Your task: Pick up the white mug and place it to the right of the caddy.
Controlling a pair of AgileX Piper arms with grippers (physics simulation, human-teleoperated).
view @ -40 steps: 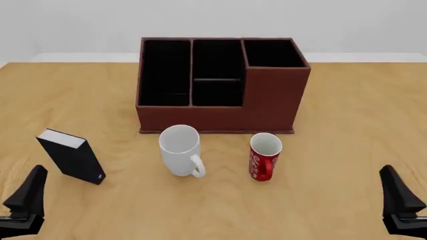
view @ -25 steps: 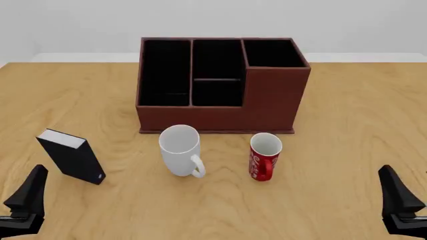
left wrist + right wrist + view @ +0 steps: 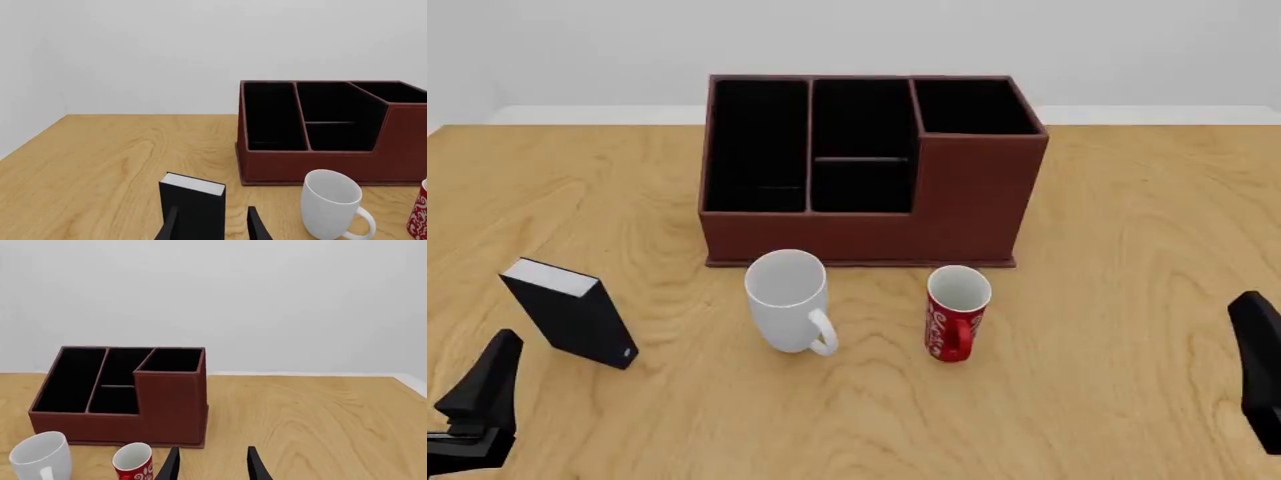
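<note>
The white mug (image 3: 787, 299) is standing upright just below the centre of the front view, its loop handle pointing toward the lower right of the frame, just in front of the caddy (image 3: 868, 170) but apart from it. The caddy is filling the upper middle, its four black-lined compartments open to the top. To the right of the white mug, a little apart from it, the red mug (image 3: 957, 312) is standing upright; it is carrying white lettering on its side, too small to read. A black box with a white edge (image 3: 570, 312) is standing tilted at the left of the frame on the wooden table (image 3: 1121, 230).

The left gripper (image 3: 212, 226) is waiting at the lower left corner, fingers spread and grasping nothing. The right gripper (image 3: 212, 465), likewise parted and empty, is sitting at the lower right edge; since the earlier frames it has been shifting right, toward the frame's border. Mugs, caddy and box are lying as before.
</note>
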